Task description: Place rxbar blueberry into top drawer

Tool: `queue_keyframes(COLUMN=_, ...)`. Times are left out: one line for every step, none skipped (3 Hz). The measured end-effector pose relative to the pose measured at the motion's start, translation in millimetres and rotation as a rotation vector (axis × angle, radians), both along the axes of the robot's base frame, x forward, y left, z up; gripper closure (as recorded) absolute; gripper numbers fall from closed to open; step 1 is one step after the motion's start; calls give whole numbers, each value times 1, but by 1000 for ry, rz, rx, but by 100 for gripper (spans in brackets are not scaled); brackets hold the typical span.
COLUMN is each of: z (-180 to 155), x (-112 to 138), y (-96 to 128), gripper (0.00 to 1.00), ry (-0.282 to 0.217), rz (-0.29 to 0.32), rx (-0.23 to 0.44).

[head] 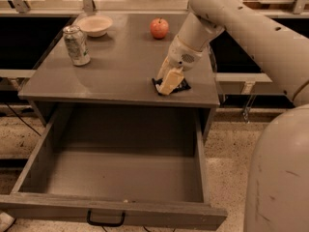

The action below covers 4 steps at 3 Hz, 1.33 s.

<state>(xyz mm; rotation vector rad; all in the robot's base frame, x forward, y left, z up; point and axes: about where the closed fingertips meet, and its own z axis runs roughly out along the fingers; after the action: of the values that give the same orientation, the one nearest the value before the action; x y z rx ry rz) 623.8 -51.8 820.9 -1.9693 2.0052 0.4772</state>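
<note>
The rxbar blueberry (180,86) is a dark flat bar lying near the front right edge of the grey cabinet top (111,76). My gripper (168,82) is down on it and covers its middle, so only the dark ends show on either side. The top drawer (34,164) is pulled wide open below the cabinet top. Its inside is bare grey, and a small black handle (105,220) sits on its front panel. The gripper is above and behind the drawer's right rear corner.
A silver drink can (76,45) stands at the back left of the cabinet top, with a white bowl (95,25) behind it. A red apple (159,28) sits at the back middle. My own white body (280,178) fills the right side.
</note>
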Motion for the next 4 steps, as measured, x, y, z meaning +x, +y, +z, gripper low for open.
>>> queue_keyframes(z=1, x=1, y=3, gripper=100, ry=-4, rz=9, rx=0)
queue_keyframes(z=0, x=2, y=6, gripper=100, ry=-2, rz=16, rx=5)
queue_keyframes(z=0, x=3, y=9, gripper=100, ry=15, rz=22, rx=19)
queue_keyframes(z=10, x=9, y=4, gripper=100, ry=24, rz=21, rx=8)
